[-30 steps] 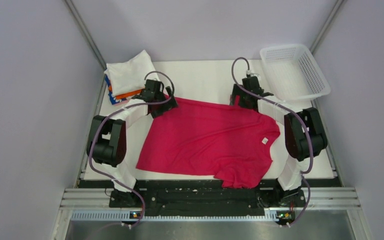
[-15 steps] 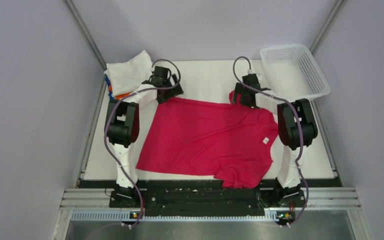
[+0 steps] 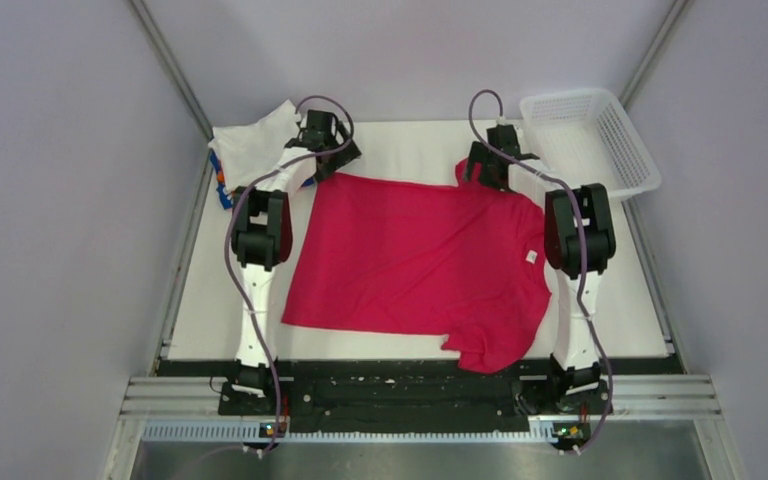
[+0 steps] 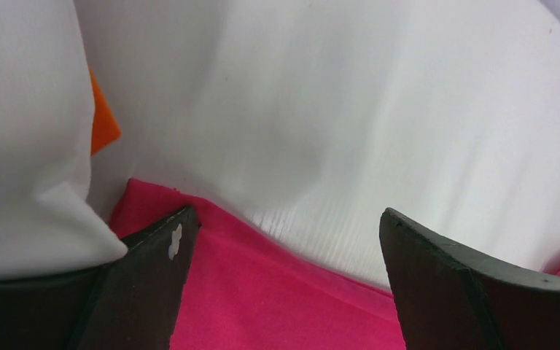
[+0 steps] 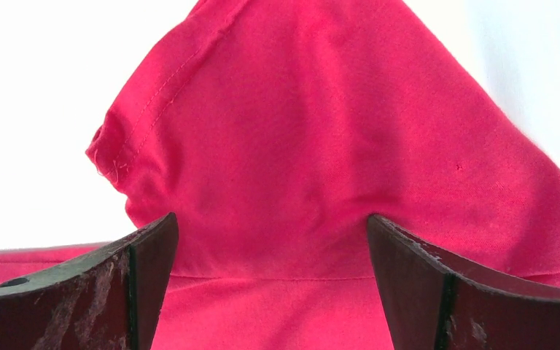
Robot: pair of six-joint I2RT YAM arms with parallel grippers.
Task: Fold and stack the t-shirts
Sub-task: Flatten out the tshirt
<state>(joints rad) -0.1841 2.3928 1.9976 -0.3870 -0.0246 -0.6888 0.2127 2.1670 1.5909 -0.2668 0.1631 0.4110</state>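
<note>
Crimson tee (image 3: 415,255) lies flat mid-table, collar to the robot's right, neck tag (image 3: 532,257) showing, and it now sits farther from the bases than a sec ago. Far hem is up close to the table's (image 3: 410,145) back edge and pulled straighter. Near sleeve (image 3: 485,350) is still bunched at the front edge, so not fully flat yet.

L gripper (image 3: 332,160) is on the far-left corner, right beside the folded stack (image 3: 255,150). Wrist cam shows its fingers (image 4: 153,284) spread wide, cloth edge lying between them, nothing pinched. R gripper (image 3: 487,170) is over the far sleeve, which peaks up ahead of it; fingers (image 5: 481,292) are spread too.

Both arms have reached out further than 1 s back. Reads as a drag-to-flatten just ending; first fold comes next, I reckon. Basket (image 3: 632,135) sits idle far right.
</note>
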